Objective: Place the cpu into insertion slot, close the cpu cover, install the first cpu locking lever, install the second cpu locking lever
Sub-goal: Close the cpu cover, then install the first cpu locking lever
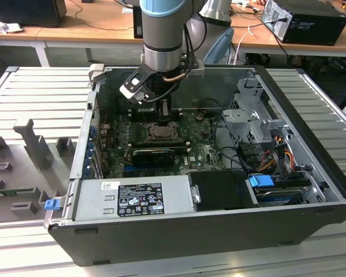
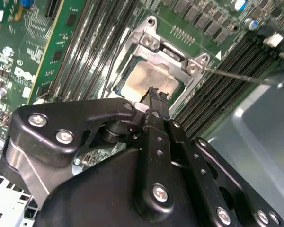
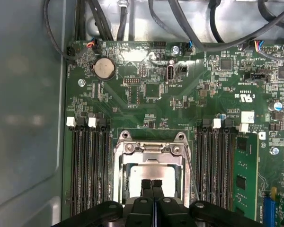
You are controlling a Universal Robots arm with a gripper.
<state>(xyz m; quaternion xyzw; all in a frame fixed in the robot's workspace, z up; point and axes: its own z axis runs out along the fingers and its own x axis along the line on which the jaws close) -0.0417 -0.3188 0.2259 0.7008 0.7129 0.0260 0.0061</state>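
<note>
Gripper (image 3: 152, 185) fingertips meet, clenched on nothing, just above the cpu (image 3: 149, 171). Its flat silvery square top sits in the insertion slot (image 3: 125, 179), framed by the lowered cpu cover (image 3: 151, 147), mid-board between black memory slots (image 3: 87, 170) on the green circuit board (image 3: 151, 104).

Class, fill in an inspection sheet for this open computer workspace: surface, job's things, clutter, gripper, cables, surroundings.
Surface: grooved metal table bearing an open case.
Job's things: cpu seated, cover lying flat around it; a thin lever juts out beside it, seemingly unlatched.
Clutter: a grey tray with upright blocks and slotted holders, left of the case.
Gripper: gripper shut, tips just over the cpu.
Cables: coloured cables bundled inside the case on the exterior view's right.
Surroundings: desks with equipment behind the table.
</note>
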